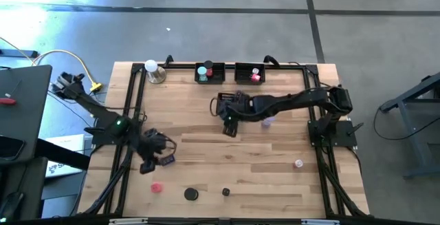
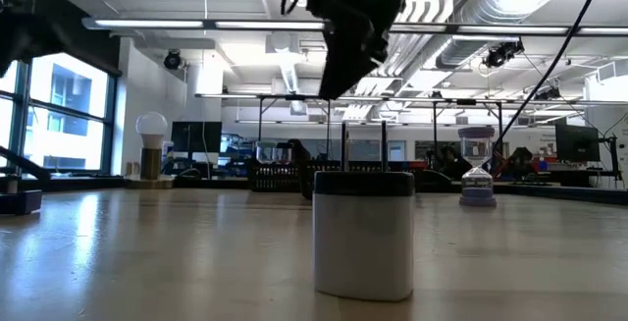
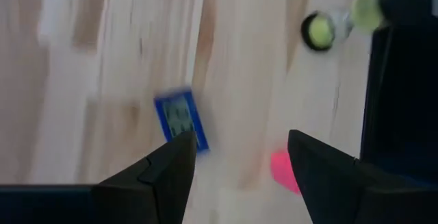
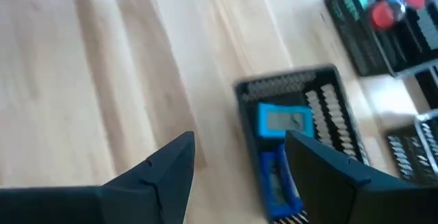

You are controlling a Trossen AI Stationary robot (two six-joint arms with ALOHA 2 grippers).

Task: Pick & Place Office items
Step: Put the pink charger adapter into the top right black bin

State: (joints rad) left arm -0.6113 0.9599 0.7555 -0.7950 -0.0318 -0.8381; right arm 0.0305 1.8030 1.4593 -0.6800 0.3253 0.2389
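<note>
My left gripper [image 3: 239,148] is open above the table's near left part [image 1: 147,164]. A dark blue block [image 3: 181,118] lies flat on the wood just beyond one finger, and a pink-red piece [image 3: 282,170] beyond the other. My right gripper [image 4: 239,148] is open near the table's middle [image 1: 230,127], over the wood beside a black mesh tray [image 4: 337,125]. Two blue blocks [image 4: 283,121] lie in that tray. A black disc [image 1: 190,194], a red piece [image 1: 157,187], a pink piece [image 1: 298,163] and a lavender piece [image 1: 268,122] rest loose on the table.
Two more black mesh trays [image 1: 218,78] stand at the far edge, holding teal and red pieces. A white ball on a metal base [image 1: 152,69] is at the far left corner. A white plug adapter with a black top [image 2: 363,235] stands close to the low camera.
</note>
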